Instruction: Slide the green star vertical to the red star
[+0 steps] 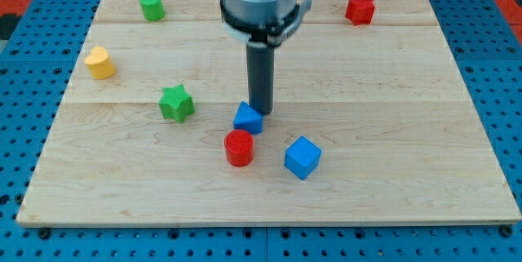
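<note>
The green star [176, 103] lies on the wooden board left of centre. The red star [359, 8] sits near the board's top right. My tip [262, 113] is at the board's middle, touching the right side of a small blue block [248, 118]. The tip is well to the right of the green star and far below and left of the red star.
A red cylinder [239, 148] lies just below the small blue block. A blue cube [303, 157] is to its right. A green cylinder [152, 6] sits at top left. A yellow block [99, 63] lies near the board's left edge [68, 91].
</note>
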`<state>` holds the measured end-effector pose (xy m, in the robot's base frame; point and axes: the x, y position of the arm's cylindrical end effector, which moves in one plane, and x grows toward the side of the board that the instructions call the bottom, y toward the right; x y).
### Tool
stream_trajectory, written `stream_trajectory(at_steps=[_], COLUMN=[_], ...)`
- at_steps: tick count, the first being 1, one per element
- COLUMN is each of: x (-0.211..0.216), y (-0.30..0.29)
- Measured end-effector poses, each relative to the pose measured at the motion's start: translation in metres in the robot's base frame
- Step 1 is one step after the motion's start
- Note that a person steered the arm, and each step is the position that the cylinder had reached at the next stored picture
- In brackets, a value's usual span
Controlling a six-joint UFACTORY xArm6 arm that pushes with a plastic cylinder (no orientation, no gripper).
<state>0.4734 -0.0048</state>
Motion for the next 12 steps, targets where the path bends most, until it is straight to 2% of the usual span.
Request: stream_trajectory(at_steps=[1, 3, 4, 5, 7, 8, 9, 10, 11, 12], x=[0.026, 0.015, -0.016, -0.049, -0.049, -0.034, -0.012, -0.025, -0.044, -0.044], y=[-0.021, -0.133, -0.156, -0.093, 0.04, 0.088, 0.121, 0.156, 0.171, 0.171])
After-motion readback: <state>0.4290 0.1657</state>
